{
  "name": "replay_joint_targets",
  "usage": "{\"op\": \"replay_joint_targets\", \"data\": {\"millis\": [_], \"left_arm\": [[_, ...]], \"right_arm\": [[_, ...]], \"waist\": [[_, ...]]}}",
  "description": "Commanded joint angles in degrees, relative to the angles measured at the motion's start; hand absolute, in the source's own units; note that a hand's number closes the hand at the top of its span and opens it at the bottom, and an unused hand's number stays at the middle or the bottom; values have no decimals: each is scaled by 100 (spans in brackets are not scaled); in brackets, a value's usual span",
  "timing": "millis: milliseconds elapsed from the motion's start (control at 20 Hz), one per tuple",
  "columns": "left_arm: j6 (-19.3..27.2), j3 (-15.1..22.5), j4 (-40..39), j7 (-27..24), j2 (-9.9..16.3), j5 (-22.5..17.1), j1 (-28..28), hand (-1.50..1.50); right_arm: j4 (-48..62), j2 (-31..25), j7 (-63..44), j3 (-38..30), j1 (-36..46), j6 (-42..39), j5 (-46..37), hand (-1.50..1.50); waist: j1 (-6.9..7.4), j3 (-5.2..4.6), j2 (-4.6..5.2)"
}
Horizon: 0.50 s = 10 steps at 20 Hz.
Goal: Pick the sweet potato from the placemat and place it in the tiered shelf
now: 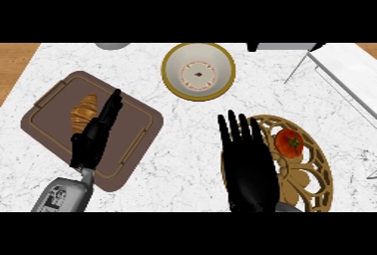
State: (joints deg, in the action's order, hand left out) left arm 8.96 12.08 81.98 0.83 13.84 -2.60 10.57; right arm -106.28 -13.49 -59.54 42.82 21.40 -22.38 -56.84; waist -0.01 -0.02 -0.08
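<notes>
Head view: steep look down on a white marbled counter (184, 164), both forearms coming in from the lower edge.
Placemat: brown placemat (52, 127) with rounded corners, left of centre, lying at an angle.
Sweet potato: orange-brown sweet potato (84, 113) lies on the upper half of the placemat, long axis roughly upright in view, not lifted.
Left hand: left hand (92, 139) is over the placemat, fingers straight and close together, pointing up and to the right; fingertips sit just right of the sweet potato. Holding nothing. Whether it touches the potato, can't tell.
Why so: looks like an approach alongside the potato, hand not yet wrapped round it.
Right hand: right hand (247, 164) flat, fingers spread and straight, nothing held, over the left rim of a gold openwork plate (318, 172). Probably just parked.
Tomato: red tomato (289, 143) on that plate, just right of the right fingers.
Bowl: cream bowl (199, 71) with gold rim, top centre, well apart from both hands.
Tiered shelf: white frame (346, 74) at upper right may be the shelf; only part shows.
Progress: early, grasp not yet made.
</notes>
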Motion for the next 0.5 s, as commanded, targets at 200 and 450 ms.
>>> {"op": "replay_joint_targets", "data": {"millis": [200, 450], "left_arm": [[-187, -142, 239, 58, 12, 72, -191, 0], [-47, -149, -636, -148, -356, 371, 408, 0]], "right_arm": [[389, 455, -184, -386, -151, -325, -545, -150], [570, 668, -114, -252, -439, -323, -1035, -150]], "waist": [[20, 2, 2], [-26, 0, 13]]}}
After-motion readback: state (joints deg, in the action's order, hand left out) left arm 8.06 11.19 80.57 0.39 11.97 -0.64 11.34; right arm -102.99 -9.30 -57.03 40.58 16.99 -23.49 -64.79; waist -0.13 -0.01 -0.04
